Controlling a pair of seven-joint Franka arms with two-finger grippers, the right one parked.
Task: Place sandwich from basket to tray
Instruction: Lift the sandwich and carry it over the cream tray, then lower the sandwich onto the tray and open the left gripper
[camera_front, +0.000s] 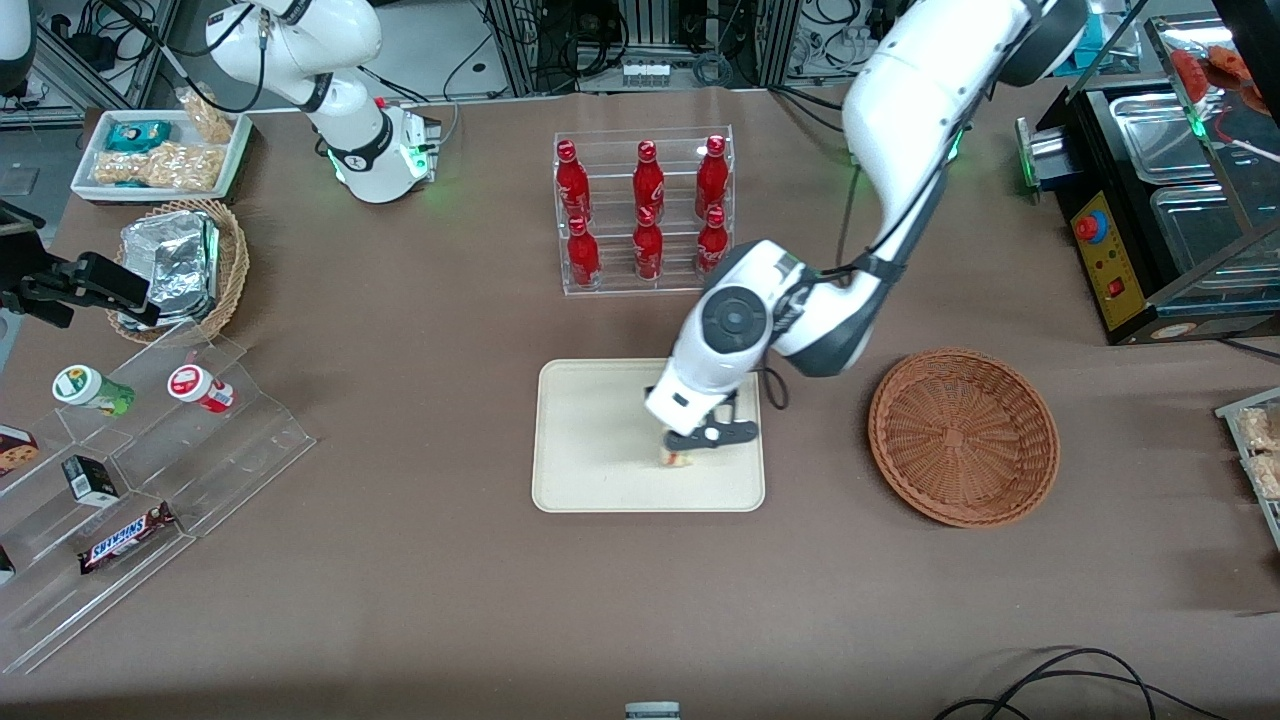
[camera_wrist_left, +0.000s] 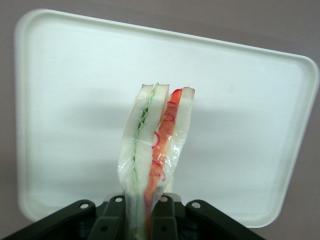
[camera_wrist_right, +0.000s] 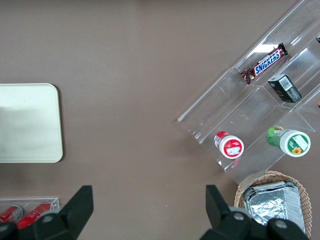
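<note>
Hanging low over the tray, the gripper has its fingers closed on the sandwich, pinching the wrapped wedge at one end so that its bread and orange and green layers stand edge-on above the cream surface. Whether the sandwich touches the tray, I cannot tell. Beside the tray, toward the working arm's end, sits the basket.

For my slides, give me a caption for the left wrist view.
Gripper shut on the wrapped sandwich, held over the cream tray.
</note>
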